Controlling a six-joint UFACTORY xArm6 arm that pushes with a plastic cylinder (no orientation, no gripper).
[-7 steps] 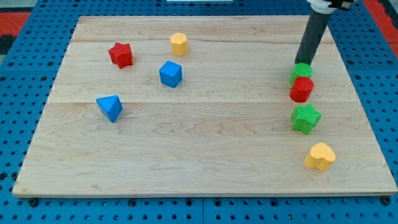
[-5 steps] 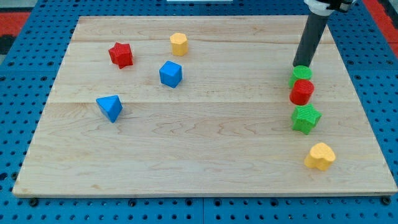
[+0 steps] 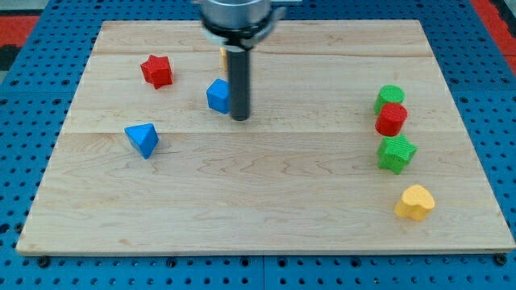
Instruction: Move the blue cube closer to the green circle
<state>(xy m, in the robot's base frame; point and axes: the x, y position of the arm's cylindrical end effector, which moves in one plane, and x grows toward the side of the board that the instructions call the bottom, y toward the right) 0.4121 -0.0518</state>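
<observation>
Just to the view's left of my tip, touching the rod, sits the blue cube, no pincer showing, so next I'd circle behind it and push toward the green circle.

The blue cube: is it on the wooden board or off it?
On it. The blue cube sits on the wooden board, well inside its edges, with my tip just to its right.

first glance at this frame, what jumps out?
My tip sits mid-board, right beside the blue cube, on its right side. Far off at the view's right, a tight column runs down: green circle, red cylinder, green star, then a yellow heart lower down.
</observation>
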